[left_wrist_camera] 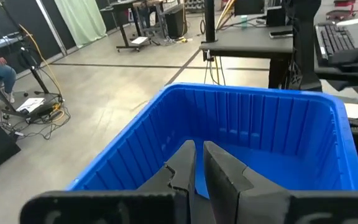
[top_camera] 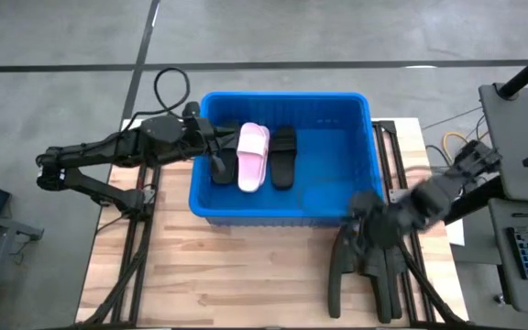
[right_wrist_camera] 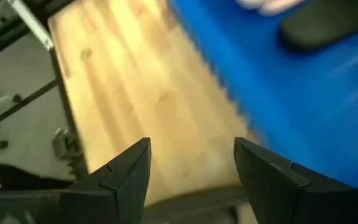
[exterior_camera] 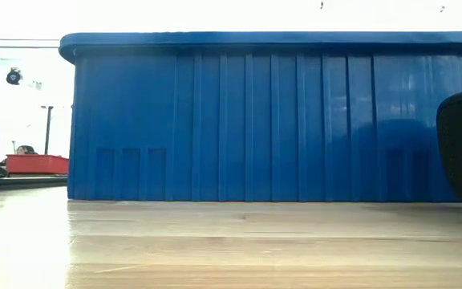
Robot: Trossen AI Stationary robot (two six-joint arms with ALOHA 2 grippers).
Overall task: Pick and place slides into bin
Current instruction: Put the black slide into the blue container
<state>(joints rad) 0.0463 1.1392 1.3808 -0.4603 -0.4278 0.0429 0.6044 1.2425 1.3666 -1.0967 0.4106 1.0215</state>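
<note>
Foam-light, flexible black slides (top_camera: 360,270) lie in the bin (top_camera: 337,203), best pinched across the strap by the spread right gripper (top_camera: 367,218); the left gripper (top_camera: 216,139), fingers together, hangs over the bin.

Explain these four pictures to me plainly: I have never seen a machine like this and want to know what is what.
Two dark robot arms work at a wooden table. One picture looks straight down, one looks level across the tabletop, and two come from cameras on the arms' wrists. The big blue bin holds a pink slide and black slides. The left gripper is over the bin, jaws shut, with nothing visibly held. The right gripper is above the table beside the bin, jaws open and empty. Wrist views also show the room beyond.
</note>
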